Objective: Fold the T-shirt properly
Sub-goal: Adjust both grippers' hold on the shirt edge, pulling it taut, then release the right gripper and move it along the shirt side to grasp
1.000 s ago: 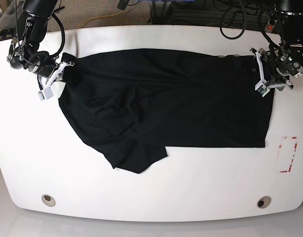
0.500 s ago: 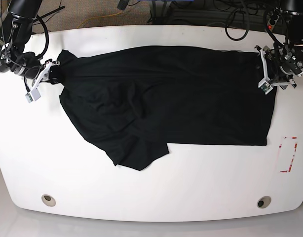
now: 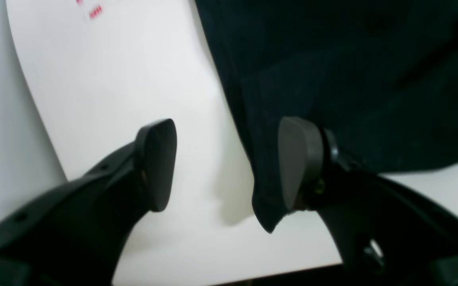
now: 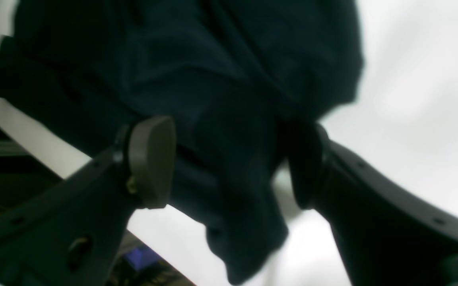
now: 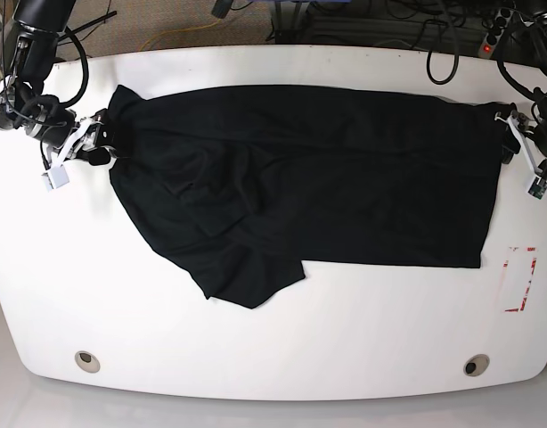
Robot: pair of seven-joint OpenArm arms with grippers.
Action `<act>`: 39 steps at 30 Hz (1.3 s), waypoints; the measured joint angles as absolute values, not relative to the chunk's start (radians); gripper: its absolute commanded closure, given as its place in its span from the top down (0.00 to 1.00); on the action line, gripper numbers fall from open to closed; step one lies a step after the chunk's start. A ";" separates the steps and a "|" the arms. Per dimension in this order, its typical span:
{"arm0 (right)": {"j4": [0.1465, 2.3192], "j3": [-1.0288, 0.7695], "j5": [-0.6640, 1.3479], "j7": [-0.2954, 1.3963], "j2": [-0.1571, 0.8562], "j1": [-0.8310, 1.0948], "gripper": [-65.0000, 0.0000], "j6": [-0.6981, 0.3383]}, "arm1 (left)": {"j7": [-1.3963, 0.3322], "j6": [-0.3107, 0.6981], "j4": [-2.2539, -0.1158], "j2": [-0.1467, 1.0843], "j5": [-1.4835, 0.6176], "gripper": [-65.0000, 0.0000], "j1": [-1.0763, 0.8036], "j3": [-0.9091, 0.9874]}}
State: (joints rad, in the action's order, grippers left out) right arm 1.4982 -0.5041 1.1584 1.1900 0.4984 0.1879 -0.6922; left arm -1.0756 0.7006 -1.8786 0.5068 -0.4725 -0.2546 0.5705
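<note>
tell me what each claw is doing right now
Left claw: open, one finger at the shirt edge, holding nothing.
Right claw: open, shirt corner loose between its fingers.

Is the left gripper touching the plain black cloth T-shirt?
Touching: left wrist view shows one pad against the T-shirt edge, jaws open.

No readable text, red marking point(image 5: 521, 278) on white table point(image 5: 345, 348) too blurred to read

Both arms reach outward at the far corners; left end effector point(image 3: 227, 163) and right end effector point(image 4: 229, 163) stand with jaws parted.
</note>
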 measured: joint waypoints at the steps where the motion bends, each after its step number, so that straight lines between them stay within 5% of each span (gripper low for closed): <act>1: 1.499 -0.504 1.163 1.189 0.492 0.187 0.65 -0.693 | -1.097 0.700 -1.878 0.506 -0.508 0.58 -0.254 0.589; 17: 1.500 -0.479 1.167 1.190 0.424 0.191 0.65 -0.691 | -1.084 0.700 -1.711 0.474 -0.472 0.58 -0.267 0.514; 28: 1.513 -0.471 0.838 1.188 0.413 0.225 0.65 -0.692 | -0.937 0.701 -1.547 0.513 -0.227 0.57 -0.314 0.476; 39: 1.638 -0.527 0.829 1.198 0.466 0.268 0.65 -0.692 | -0.926 0.706 -1.599 0.555 -0.297 0.57 -0.368 0.526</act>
State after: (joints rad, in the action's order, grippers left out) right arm 1.6382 -0.5266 0.8291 1.1984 0.4656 0.2676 -0.6922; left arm -0.9260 0.7055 -1.5990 0.5549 -0.2966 -0.3676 0.5262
